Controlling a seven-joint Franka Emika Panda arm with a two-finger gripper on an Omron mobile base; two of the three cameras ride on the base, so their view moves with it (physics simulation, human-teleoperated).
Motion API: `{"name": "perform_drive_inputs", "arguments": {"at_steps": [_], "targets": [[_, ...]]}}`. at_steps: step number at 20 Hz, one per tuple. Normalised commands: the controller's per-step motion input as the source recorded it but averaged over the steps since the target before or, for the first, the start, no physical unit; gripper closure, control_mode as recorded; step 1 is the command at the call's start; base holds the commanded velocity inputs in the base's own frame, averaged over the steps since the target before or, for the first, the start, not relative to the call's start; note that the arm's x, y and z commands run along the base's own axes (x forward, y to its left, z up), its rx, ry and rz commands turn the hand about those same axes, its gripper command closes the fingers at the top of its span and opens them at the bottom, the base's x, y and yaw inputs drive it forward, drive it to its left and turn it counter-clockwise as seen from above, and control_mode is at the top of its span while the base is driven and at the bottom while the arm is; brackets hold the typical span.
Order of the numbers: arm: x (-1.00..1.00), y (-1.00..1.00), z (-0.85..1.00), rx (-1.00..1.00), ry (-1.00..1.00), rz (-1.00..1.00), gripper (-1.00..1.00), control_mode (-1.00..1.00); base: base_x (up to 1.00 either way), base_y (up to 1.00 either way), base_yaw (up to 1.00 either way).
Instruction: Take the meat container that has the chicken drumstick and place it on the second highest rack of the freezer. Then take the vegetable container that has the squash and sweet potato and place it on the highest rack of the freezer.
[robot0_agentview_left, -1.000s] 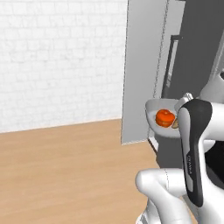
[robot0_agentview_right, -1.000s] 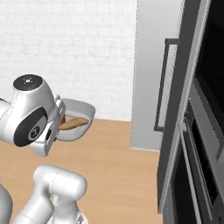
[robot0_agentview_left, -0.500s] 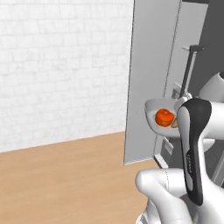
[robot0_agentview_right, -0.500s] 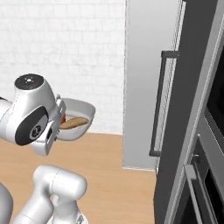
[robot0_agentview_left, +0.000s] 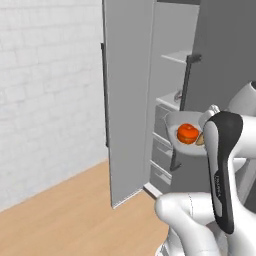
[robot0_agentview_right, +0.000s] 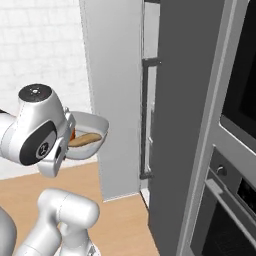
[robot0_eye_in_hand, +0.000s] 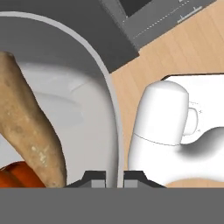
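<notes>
The gripper (robot0_eye_in_hand: 107, 178) is closed on the rim of a pale grey bowl (robot0_eye_in_hand: 94, 131), one finger inside the wall and one outside, with the thin rim pinched between them. Inside the bowl lies the sweet potato (robot0_eye_in_hand: 30, 127), long and tan, running along the bowl's floor, and the orange squash (robot0_eye_in_hand: 17, 176) sits just beside it at the near edge, touching it as far as I can tell.

Seen from the left, the bowl (robot0_agentview_left: 185, 137) is held up in the air in front of the arm, level, with the squash (robot0_agentview_left: 188, 133) showing bright over the rim. From the right, the bowl (robot0_agentview_right: 92, 132) juts out from the wrist and the sweet potato (robot0_agentview_right: 86, 138) pokes above its edge.

Beyond the bowl stands the freezer (robot0_agentview_left: 165, 80) with its door (robot0_agentview_left: 127, 100) swung wide open. Inside, a white upper shelf (robot0_agentview_left: 177, 56) and a lower shelf (robot0_agentview_left: 167, 100) are visible, with grey drawers (robot0_agentview_left: 161, 150) beneath. A wall oven (robot0_agentview_right: 235, 150) stands to the right of the freezer, and the floor (robot0_agentview_left: 75, 215) is pale wood.
</notes>
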Motion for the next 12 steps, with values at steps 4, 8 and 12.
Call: {"name": "perform_drive_inputs", "arguments": {"at_steps": [4,8,12], "targets": [[0.00,0.00,0.00,0.00,0.00,0.00,1.00,1.00,0.02,0.74,-0.60],[0.00,0.00,0.00,0.00,0.00,0.00,1.00,1.00,0.06,0.87,-0.56],[0.00,0.00,0.00,0.00,0.00,0.00,1.00,1.00,0.25,0.87,-0.47]]}}
